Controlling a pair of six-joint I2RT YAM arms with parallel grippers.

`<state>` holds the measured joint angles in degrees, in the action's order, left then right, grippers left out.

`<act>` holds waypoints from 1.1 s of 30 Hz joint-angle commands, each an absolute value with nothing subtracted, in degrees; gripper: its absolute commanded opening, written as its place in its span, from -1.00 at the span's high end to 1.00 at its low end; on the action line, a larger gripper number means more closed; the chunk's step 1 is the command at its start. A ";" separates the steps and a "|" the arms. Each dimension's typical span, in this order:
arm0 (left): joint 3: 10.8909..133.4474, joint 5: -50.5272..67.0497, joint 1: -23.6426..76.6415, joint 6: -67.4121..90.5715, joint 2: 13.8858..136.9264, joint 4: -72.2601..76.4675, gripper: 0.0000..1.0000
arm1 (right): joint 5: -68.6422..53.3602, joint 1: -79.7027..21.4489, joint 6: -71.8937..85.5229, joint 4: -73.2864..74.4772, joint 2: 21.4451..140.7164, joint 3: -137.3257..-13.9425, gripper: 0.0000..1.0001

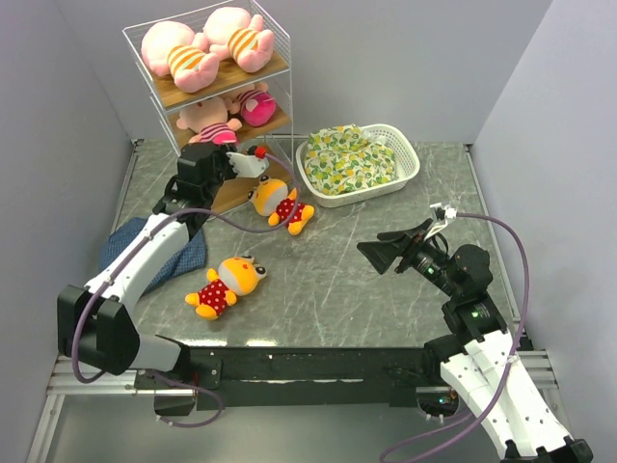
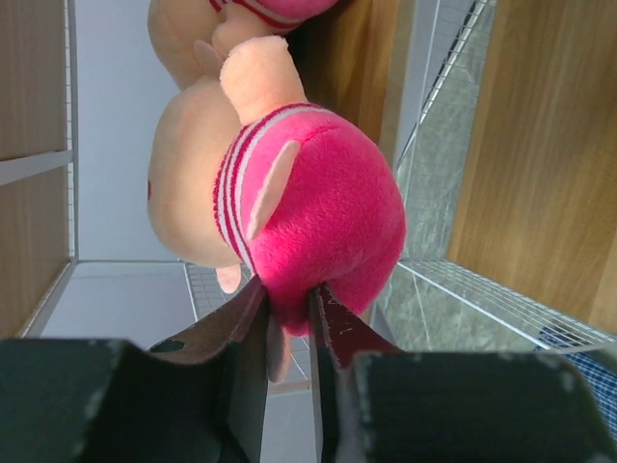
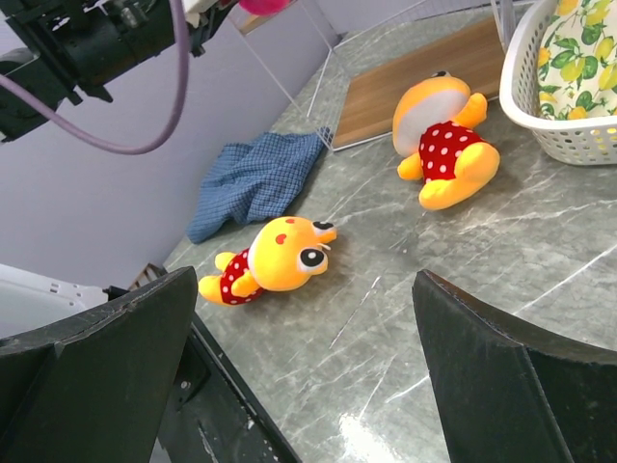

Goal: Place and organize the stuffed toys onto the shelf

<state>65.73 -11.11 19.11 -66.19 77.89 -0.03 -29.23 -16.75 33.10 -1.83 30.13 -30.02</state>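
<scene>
The shelf (image 1: pixel 273 66) stands at the back left. Two pink pigs (image 1: pixel 178 53) (image 1: pixel 241 34) lie on its top tier. Two pink-clothed pigs (image 1: pixel 253 106) (image 1: pixel 207 121) are at the middle tier. My left gripper (image 1: pixel 253 159) (image 2: pixel 287 289) is at that tier's front, shut on the pink clothes of one pig (image 2: pixel 318 212); the other pig (image 2: pixel 193 29) lies just beyond it. Two orange-yellow animals lie on the table, one by the shelf's foot (image 1: pixel 280 204) (image 3: pixel 443 135), one nearer the front (image 1: pixel 228 283) (image 3: pixel 275 260). My right gripper (image 1: pixel 378 253) (image 3: pixel 304 278) is open and empty above the table's right half.
A white lattice basket (image 1: pixel 410 169) with a yellow-green cloth bundle (image 1: pixel 352 159) stands right of the shelf. A blue cloth (image 1: pixel 154 253) (image 3: pixel 255 178) lies under my left arm near the left wall. The shelf's bottom board (image 3: pixel 424 77) lies beside the far animal.
</scene>
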 commanded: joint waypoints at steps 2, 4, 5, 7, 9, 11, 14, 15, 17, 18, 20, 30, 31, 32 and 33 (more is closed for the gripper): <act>68.73 -13.27 18.28 -68.03 79.80 5.54 0.43 | -29.88 -17.05 31.99 -2.99 29.80 -32.87 -1.00; 69.17 -13.71 18.11 -68.11 80.77 5.80 0.39 | -30.06 -17.14 32.08 -2.99 29.71 -32.78 -1.00; 69.87 -13.97 17.93 -68.29 81.12 5.89 0.37 | -30.23 -17.05 32.08 -3.08 29.71 -32.70 -1.00; 70.57 -14.94 17.67 -68.29 82.26 5.98 0.35 | -30.24 -17.05 31.99 -3.16 29.79 -32.78 -1.00; 71.10 -15.29 17.32 -68.29 82.88 6.24 0.35 | -30.50 -17.14 31.73 -2.81 29.79 -32.87 -1.00; 71.02 -15.03 16.88 -68.12 83.05 6.33 0.32 | -30.41 -17.14 31.55 -2.46 29.62 -33.05 -1.00; 70.58 -15.12 16.61 -68.20 83.23 6.33 0.21 | -30.50 -17.05 31.46 -2.29 29.36 -33.13 -1.00; 70.58 -15.20 16.61 -68.29 83.41 6.50 0.17 | -30.59 -17.14 31.46 -2.46 29.36 -33.13 -1.00; 70.84 -15.47 16.61 -68.29 83.67 6.59 0.13 | -30.67 -17.05 31.55 -2.55 29.27 -33.13 -1.00; 71.01 -15.56 16.61 -68.38 83.85 6.50 0.12 | -30.76 -17.05 31.73 -2.64 29.27 -33.13 -1.00; 71.80 -15.91 16.61 -68.55 84.28 6.50 0.08 | -31.11 -17.05 31.82 -2.64 29.09 -33.13 -1.00; 72.69 -14.60 17.40 -64.35 82.19 5.10 -0.18 | -31.03 -17.05 32.08 -1.14 27.25 -33.66 -1.00; 72.51 -14.07 17.75 -62.25 81.48 4.49 -0.20 | -31.03 -17.14 32.17 -1.06 27.25 -33.66 -1.00; 72.51 -13.45 17.93 -61.10 80.08 3.18 -0.21 | -31.03 -17.05 32.60 -0.97 27.07 -33.75 -1.00; 72.42 -11.97 18.02 -59.78 79.29 2.64 -0.23 | -30.85 -17.05 32.69 -0.88 26.98 -33.92 -1.00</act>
